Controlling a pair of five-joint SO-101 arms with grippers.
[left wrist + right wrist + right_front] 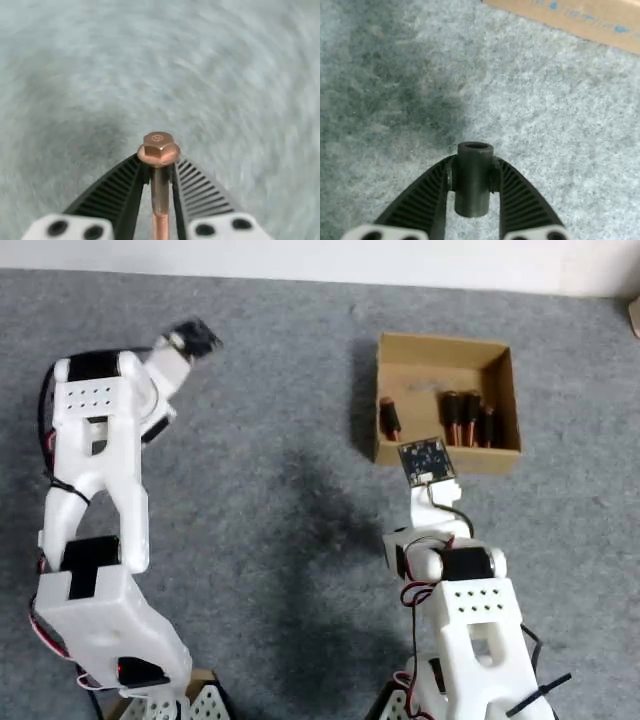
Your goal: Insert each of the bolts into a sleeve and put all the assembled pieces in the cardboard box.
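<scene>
The left gripper (159,169) has its ribbed black jaws nipped tight on the smooth shank of one copper-coloured bolt (159,149) with a flanged hex head, held over nubbly grey carpet (270,420). The right gripper (474,172) is clamped round one matte black tubular sleeve (473,185) — its bore open at the end — just short of the cardboard box (445,348). In the box lie what look like four dark-and-copper pieces (462,418).
</scene>
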